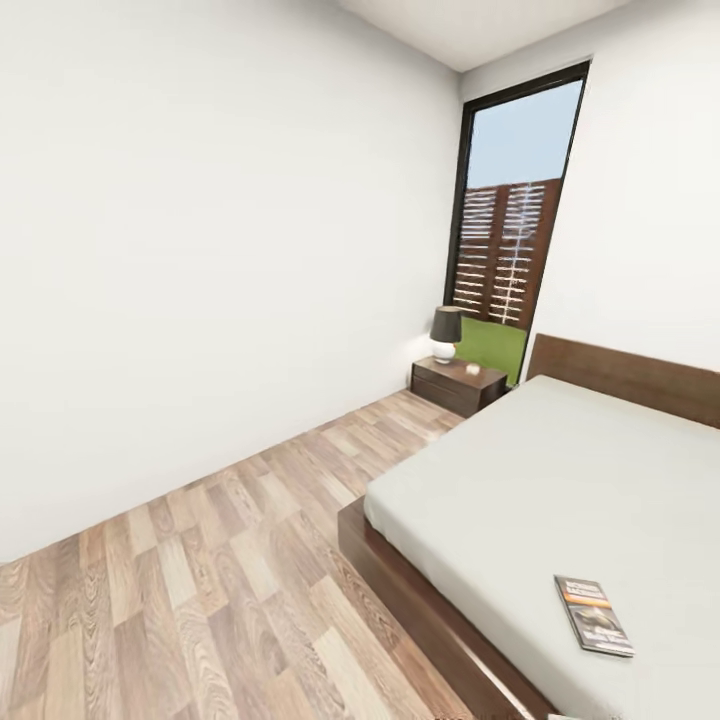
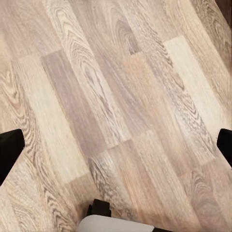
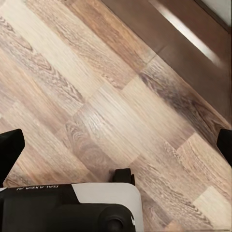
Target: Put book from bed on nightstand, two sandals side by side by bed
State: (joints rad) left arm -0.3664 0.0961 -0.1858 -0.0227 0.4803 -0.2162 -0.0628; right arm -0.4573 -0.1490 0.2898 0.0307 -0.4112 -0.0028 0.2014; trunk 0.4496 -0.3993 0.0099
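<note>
1. Light-grey mattress on a dark brown wooden platform: the large low bed (image 1: 560,480) is the landmark here, filling the right of the head view, its flat headboard against the far wall

2. The small thin paperback book (image 1: 593,614) with a dark cover and orange and white lettering lies flat on the mattress, close to the bed's near side edge and well away from the headboard

3. The low dark brown two-drawer nightstand (image 1: 458,384) stands just beside the head of the bed, in the corner under the tall dark-framed window (image 1: 510,200); a small lamp with a dark shade (image 1: 446,335) sits on its top, leaving bare surface on the side nearer the bed

4. The left gripper (image 2: 116,145) and right gripper (image 3: 116,145) both hang spread wide over the light wood-plank floor (image 1: 220,570), nothing between their fingertips; the right wrist view catches the bed's dark frame close by

5. Risks, as I judge them:
   - the book is thin and flat on soft bedding, so a pinch from above may slide it or crease the cover
   - rolling closer could knock the base against the bed frame
   - setting the book down carelessly might strike the lamp
   - the blue sandals are not yet located, so that part is untouched
</note>
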